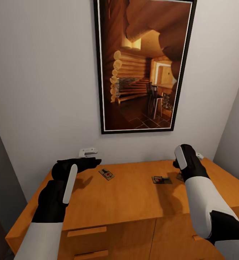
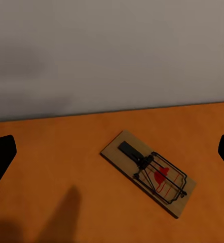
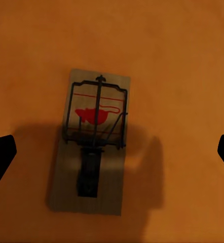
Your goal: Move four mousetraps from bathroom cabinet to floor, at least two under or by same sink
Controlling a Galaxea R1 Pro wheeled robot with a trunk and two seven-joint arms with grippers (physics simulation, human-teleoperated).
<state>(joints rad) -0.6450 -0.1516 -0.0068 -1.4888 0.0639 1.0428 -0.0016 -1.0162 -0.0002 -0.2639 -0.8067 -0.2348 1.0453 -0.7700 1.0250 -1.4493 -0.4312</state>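
The waist-high orange-brown wooden cabinet point(image 1: 133, 202) stands against a pale grey wall, drawer fronts with wooden bar handles towards the robot. Both arms reach over its smooth top.

The left gripper point(image 1: 92, 161) lies low and near level over the top's left rear. In the left wrist view its dark fingertips point(image 2: 1, 154) sit at the frame's opposite edges, so the jaws are spread wide with nothing between them. A small flat tan wooden mousetrap with dark spring wire and a red mark point(image 1: 106, 174) point(image 2: 148, 172) lies ahead of it, apart from the fingers; this reads as lining up for a pick.

The right gripper point(image 1: 179, 172) points steeply down over the top's right side. Its fingertips point(image 3: 0, 157) are likewise wide apart, straddling a second mousetrap point(image 3: 91, 147) directly beneath, shadowed and not yet gripped.

A third mousetrap point(image 1: 161, 179) rests flat between the two arms. No trap has left the cabinet.

Beyond, on the wall, hangs a black-framed picture of a log interior point(image 1: 144, 65).
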